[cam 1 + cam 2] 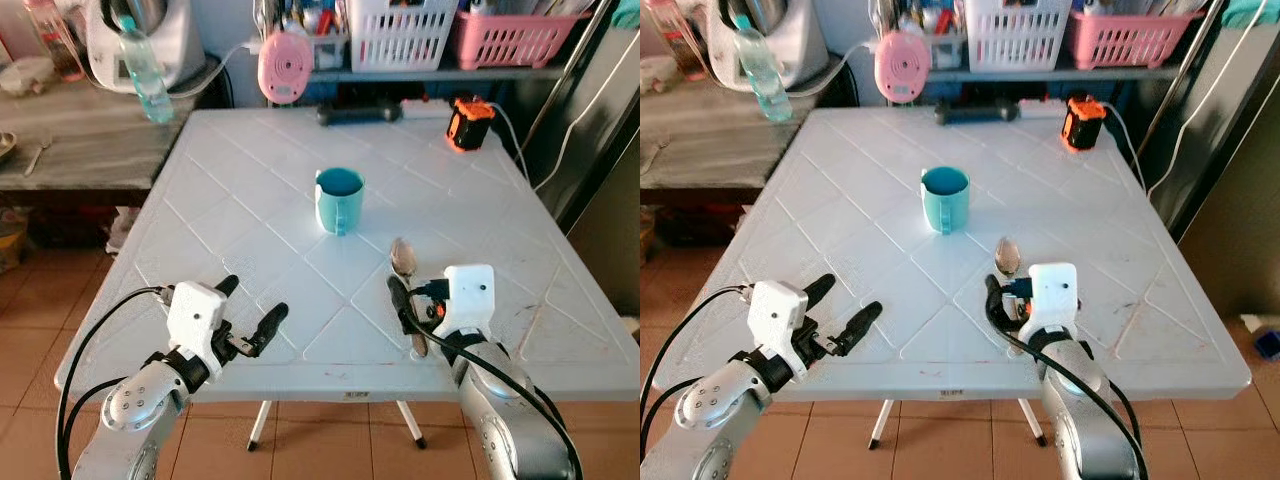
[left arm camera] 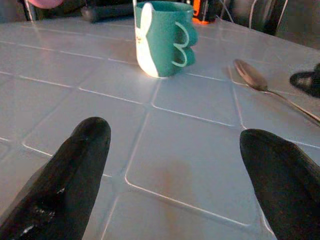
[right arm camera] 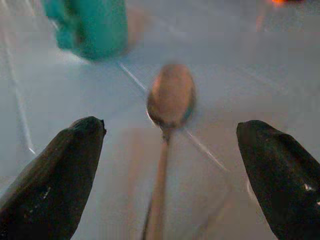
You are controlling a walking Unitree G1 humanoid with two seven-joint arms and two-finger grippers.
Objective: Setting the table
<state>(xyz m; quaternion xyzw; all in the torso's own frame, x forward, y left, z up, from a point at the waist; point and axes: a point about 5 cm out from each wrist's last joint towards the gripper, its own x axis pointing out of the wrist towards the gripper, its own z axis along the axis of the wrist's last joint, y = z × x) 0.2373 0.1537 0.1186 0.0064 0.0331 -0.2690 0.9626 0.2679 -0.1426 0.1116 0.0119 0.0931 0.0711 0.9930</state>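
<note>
Spoon (image 3: 167,130) lies lengthwise between the wide-open, empty fingers of the right gripper (image 1: 412,305), bowl pointing away toward the teal mug (image 1: 340,200); the left gripper (image 1: 252,308), also open and empty, hovers well aside.

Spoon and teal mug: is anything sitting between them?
No. Between the spoon and the teal mug there is just bare white table, as the left eye view shows.

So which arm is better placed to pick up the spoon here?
Right. The right gripper has its jaws open on either side of the spoon handle. The left gripper hovers open over bare table, further from the spoon.
</note>
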